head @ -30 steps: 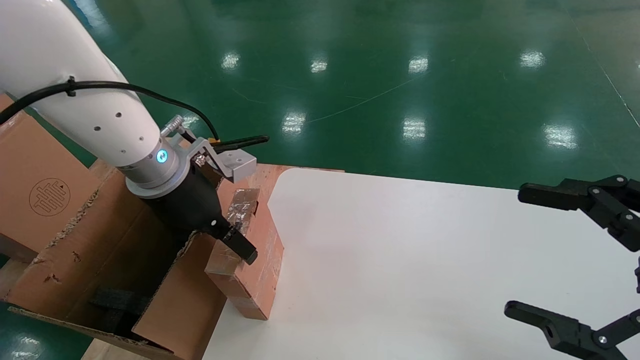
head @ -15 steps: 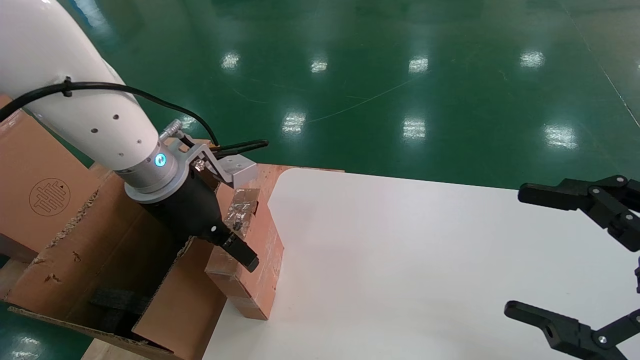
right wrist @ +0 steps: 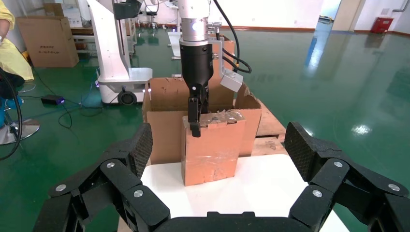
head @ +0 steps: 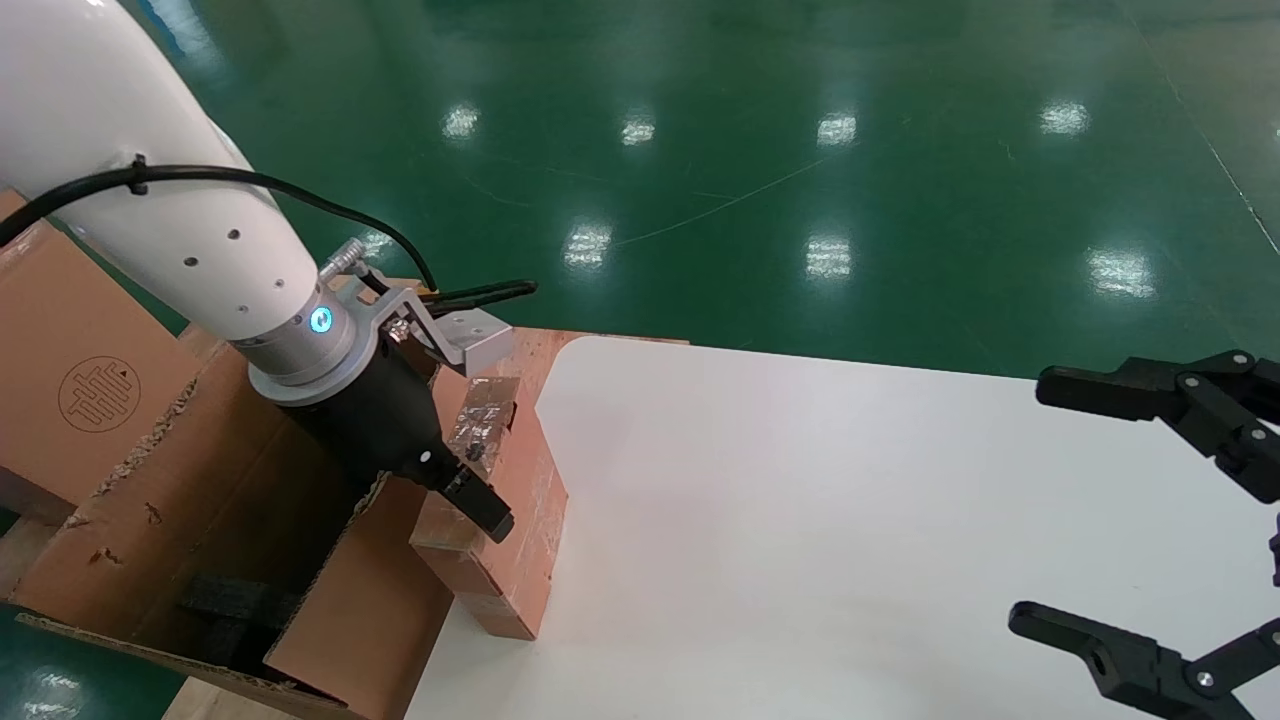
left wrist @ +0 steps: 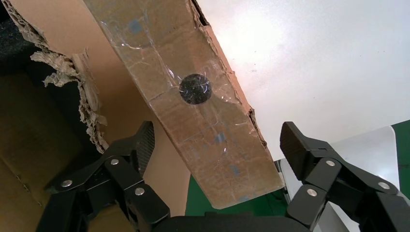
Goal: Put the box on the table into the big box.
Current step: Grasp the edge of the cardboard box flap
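**While the left hand gets set, the box has not moved**

The left gripper [left wrist: 217, 145] is open wide, with one of its fingers [left wrist: 142, 145] on each side of the top of the box [head: 520, 520]. They are not squeezing it yet. There is a gap on both sides, so the box is not held.

A second ago the arm was a tiny bit higher. It came down a little and then almost stopped. The box looks just the same as before. It stands on its end at the corner of the table [head: 850, 520], right beside the wall of the big box [head: 200, 500]. The shiny tape on its top faces up at the hand.

So the job is only at the start. I think the hand now has to close on the box, then lift it and carry it over the torn wall.

The right gripper [head: 1030, 500] waits far off at the other side of the table, open wide too
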